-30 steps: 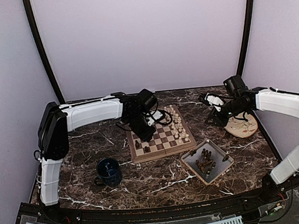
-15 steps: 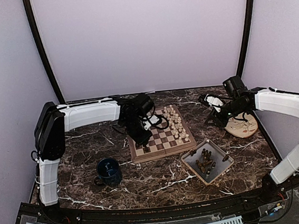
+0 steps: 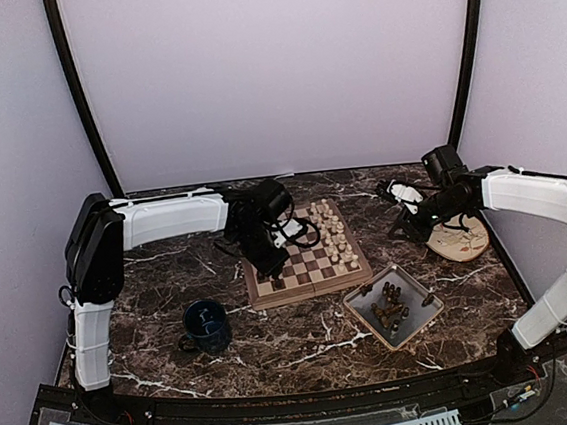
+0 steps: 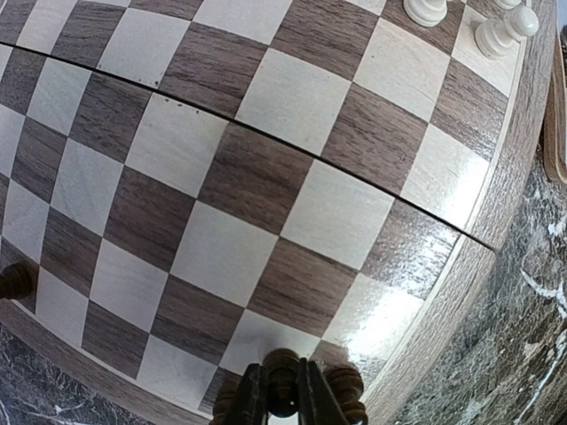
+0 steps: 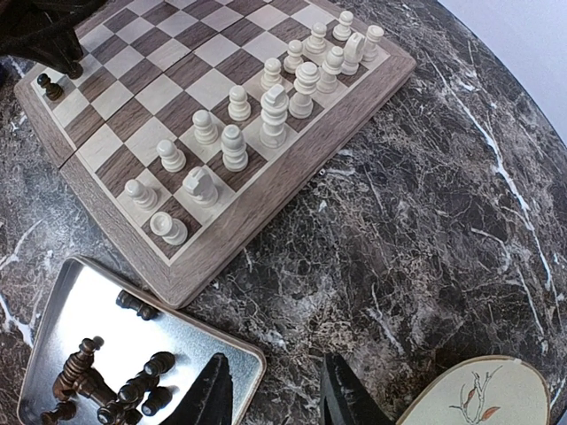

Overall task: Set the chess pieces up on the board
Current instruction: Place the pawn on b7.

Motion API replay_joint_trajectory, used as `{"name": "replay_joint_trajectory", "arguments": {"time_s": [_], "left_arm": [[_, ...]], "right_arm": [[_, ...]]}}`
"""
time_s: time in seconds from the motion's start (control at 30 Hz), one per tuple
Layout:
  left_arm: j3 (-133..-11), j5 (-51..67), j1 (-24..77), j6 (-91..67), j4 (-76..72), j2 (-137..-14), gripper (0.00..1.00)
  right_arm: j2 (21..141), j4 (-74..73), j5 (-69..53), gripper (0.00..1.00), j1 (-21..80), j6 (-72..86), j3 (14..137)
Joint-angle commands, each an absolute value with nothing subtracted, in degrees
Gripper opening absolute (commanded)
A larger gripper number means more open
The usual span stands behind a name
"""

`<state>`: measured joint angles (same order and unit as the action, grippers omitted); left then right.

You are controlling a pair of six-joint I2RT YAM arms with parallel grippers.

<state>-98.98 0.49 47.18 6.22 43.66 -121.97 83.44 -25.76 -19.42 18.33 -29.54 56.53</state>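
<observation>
Top external view: over the last second the left gripper shifted just a little by the near-left edge of the board. Its jaws are pinched narrow on a dark chess piece just over an edge square, so I'd guess a placement's coming. White pieces already stand along the right side. The right gripper hasn't budged, jaws half open and empty. More dark pieces wait in the tray.
</observation>
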Motion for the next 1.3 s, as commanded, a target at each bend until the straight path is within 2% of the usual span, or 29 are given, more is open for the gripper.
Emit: {"name": "replay_joint_trajectory", "arguments": {"time_s": [0.0,0.2,0.5,0.9,1.07,1.27], "left_arm": [[-98.03,1.42,46.68,6.06,42.07,-119.12,0.11],[-97.85,1.12,46.50,5.98,42.12,-119.27,0.12],[-98.80,-0.13,46.50,5.90,43.84,-119.17,0.29],[-105.38,-0.87,46.50,6.10,45.14,-116.56,0.37],[-103.13,1.84,46.54,6.68,37.43,-110.83,0.39],[-90.02,4.27,46.41,5.22,22.09,-103.09,0.40]], "right_arm": [[83.94,-25.49,-19.23,0.35,18.37,-29.83,56.67],[84.11,-25.61,-19.33,0.35,18.38,-29.84,56.61],[84.29,-25.82,-19.42,0.36,18.42,-29.81,56.78],[81.93,-30.23,-19.51,0.36,18.20,-28.45,60.84],[79.56,-38.23,-18.39,0.36,18.15,-31.17,63.53],[77.01,-45.87,-18.82,0.37,19.42,-37.39,59.66]]}}
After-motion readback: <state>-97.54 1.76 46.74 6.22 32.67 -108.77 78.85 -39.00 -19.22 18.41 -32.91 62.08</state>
